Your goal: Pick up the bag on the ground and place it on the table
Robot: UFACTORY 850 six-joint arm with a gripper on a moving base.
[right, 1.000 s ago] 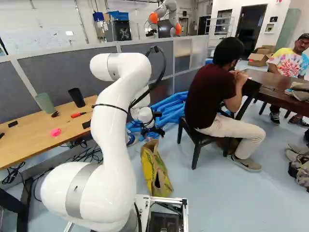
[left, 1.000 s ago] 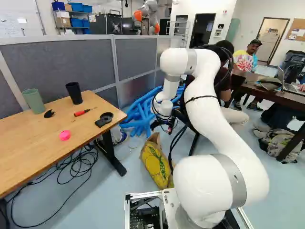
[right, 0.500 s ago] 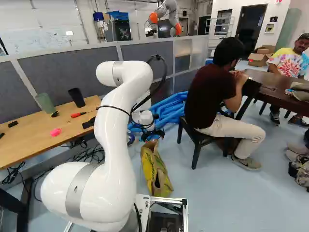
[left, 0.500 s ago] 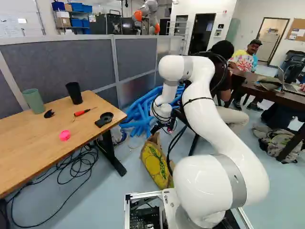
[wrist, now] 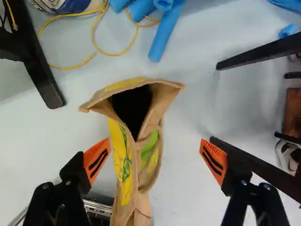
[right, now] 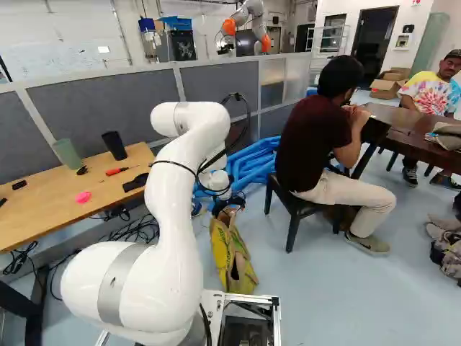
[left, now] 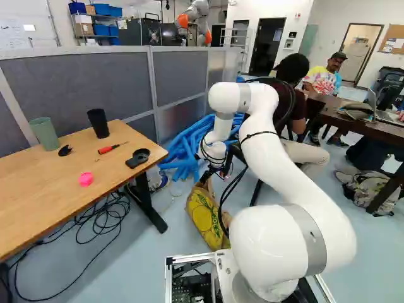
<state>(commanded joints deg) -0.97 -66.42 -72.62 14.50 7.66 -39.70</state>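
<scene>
We see the bag point(wrist: 126, 169) on the floor, just ahead of the base, mouth up and gaping. Our claw point(wrist: 155, 160) is spread wide above it, one finger out to each side, with nothing in its hold. We judge the bag soft and quick to crease, light if empty (the mouth is dark, so we cannot tell), and not very slippery. We would pinch both walls together just below the rim, as a single edge might tear. We count one bag, one claw and two tables: a light table point(left: 38, 189) and a dark table point(right: 389, 114). On the light one we count two cups, a green cup point(left: 43, 134) and a black cup point(left: 98, 124), one screwdriver point(left: 108, 149) and one pink piece point(left: 86, 179)
</scene>
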